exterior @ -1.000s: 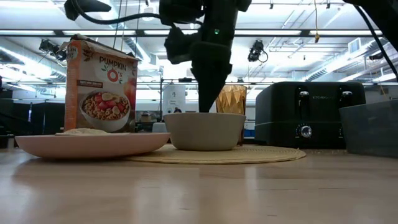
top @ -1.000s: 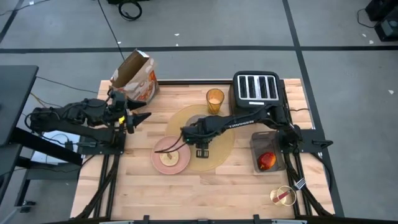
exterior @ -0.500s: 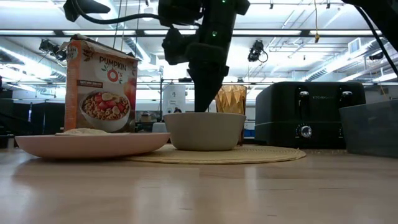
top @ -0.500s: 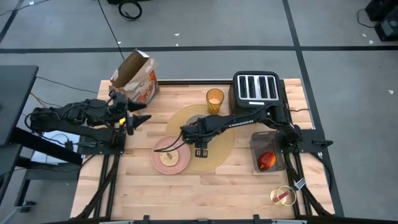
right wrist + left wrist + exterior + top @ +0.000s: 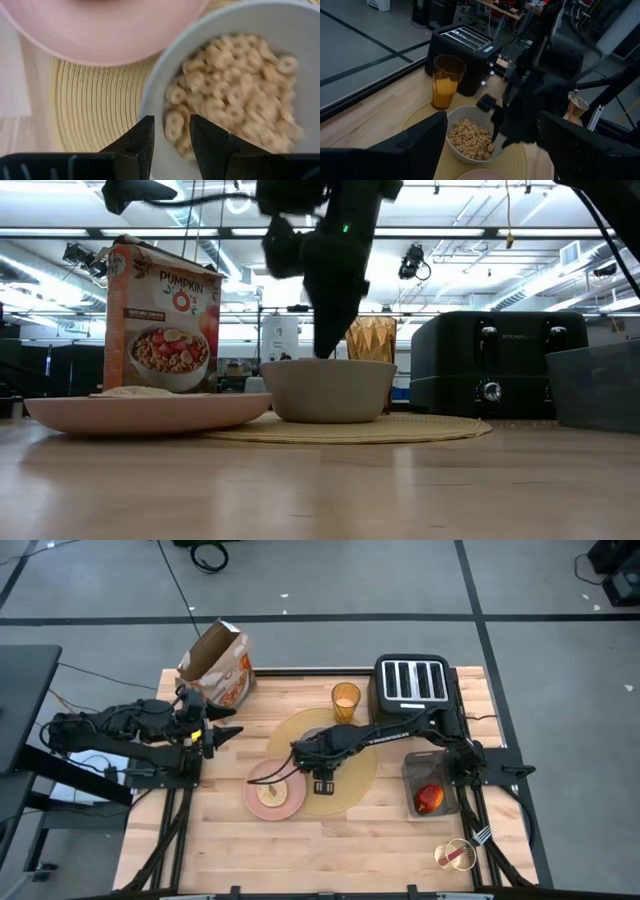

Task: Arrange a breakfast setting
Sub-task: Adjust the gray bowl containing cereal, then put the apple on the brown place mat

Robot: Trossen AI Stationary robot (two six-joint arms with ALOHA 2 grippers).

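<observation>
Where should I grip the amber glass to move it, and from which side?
Grip the tall amber faceted glass around its mid-wall, coming from the cereal-box side: it stands upright, and the black four-slot toaster crowds its other side.

Right arm (image 5: 400, 728) lies across the mat (image 5: 352, 790) w/ its gripper (image 5: 322, 776) over the grey bowl (image 5: 328, 389), blocking the centre btwn pink plate (image 5: 276, 788), glass (image 5: 345, 700) & toaster (image 5: 412, 681), while bare tabletop (image 5: 330, 850) nearer the front edge stays open.
</observation>
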